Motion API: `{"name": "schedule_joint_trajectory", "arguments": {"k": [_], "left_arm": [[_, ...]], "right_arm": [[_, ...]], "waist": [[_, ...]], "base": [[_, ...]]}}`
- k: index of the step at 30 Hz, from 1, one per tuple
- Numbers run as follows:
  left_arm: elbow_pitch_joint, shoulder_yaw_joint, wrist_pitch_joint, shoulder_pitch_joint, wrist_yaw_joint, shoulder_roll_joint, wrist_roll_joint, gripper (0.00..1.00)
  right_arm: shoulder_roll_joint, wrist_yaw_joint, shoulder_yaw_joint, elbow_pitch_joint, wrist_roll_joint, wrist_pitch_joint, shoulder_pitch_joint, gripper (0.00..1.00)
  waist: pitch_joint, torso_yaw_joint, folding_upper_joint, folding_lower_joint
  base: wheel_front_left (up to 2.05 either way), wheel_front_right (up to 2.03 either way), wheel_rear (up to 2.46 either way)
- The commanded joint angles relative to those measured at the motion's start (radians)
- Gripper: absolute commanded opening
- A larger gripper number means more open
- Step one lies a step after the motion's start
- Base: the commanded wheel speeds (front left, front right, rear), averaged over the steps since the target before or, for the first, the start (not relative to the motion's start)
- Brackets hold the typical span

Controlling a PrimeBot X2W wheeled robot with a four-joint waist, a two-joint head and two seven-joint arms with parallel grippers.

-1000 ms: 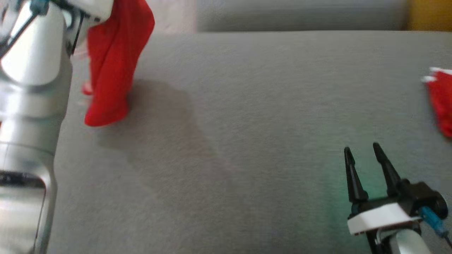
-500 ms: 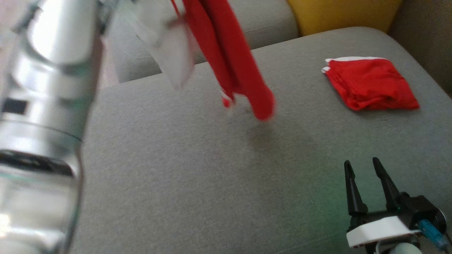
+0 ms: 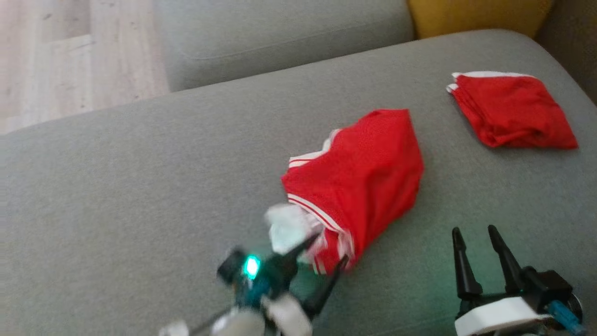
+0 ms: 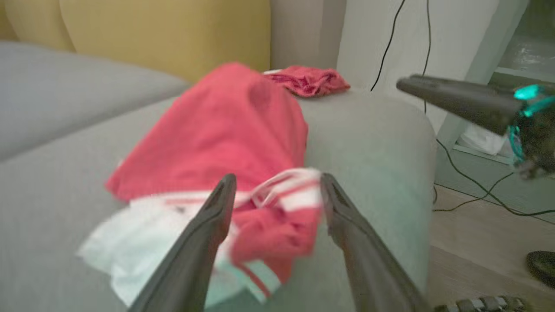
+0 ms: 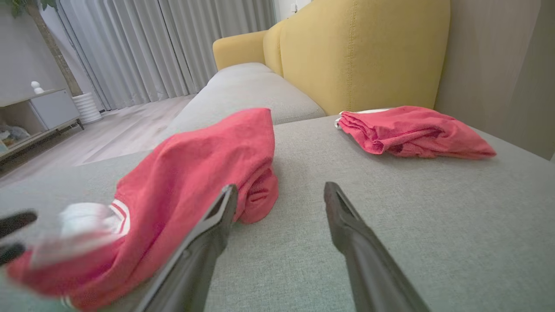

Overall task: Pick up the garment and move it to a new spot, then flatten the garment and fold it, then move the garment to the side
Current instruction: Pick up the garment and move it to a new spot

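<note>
My left gripper [image 3: 331, 249] stands apart around the striped hem of the red garment [image 3: 368, 172] on the grey sofa cushion [image 3: 140, 186]. My right gripper [image 3: 472, 228]: apart, empty.
</note>
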Motion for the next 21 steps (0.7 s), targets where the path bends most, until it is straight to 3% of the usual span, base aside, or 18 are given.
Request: {"name": "schedule_joint_trajectory", "arguments": {"k": [1,5,10,15,21], "left_arm": [[-0.052,0.046,-0.005,-0.018,0.007,0.015,-0.016,1.0],[-0.151,0.119,-0.005,0.156,0.071,0.014,-0.036,1.0],[-0.331,0.317,-0.005,0.371,0.146,0.014,-0.015,1.0],[-0.503,0.485,-0.005,0.527,0.168,0.014,0.023,1.0],[-0.628,0.575,-0.005,0.617,0.197,0.014,0.028,1.0]], "right_arm": [[-0.008,-0.001,0.017,-0.024,0.009,-0.004,-0.008,1.0],[-0.007,-0.001,-0.007,-0.019,0.025,-0.004,0.022,1.0],[-0.006,-0.001,-0.03,-0.033,0.045,-0.004,0.069,1.0],[-0.006,-0.001,-0.03,-0.084,0.044,-0.004,0.112,1.0],[-0.006,-0.001,-0.015,-0.133,0.02,-0.004,0.148,1.0]], "waist": [[-0.012,0.026,0.0,-0.0002],[-0.033,0.087,0.0,-0.0002],[-0.072,0.151,0.0,-0.0002],[-0.103,0.189,0.0,-0.0002],[-0.126,0.211,0.0,-0.0002]], "base": [[0.0,0.0,0.0],[0.0,0.0,0.0],[0.0,0.0,0.0],[0.0,0.0,0.0],[0.0,0.0,0.0]]}}
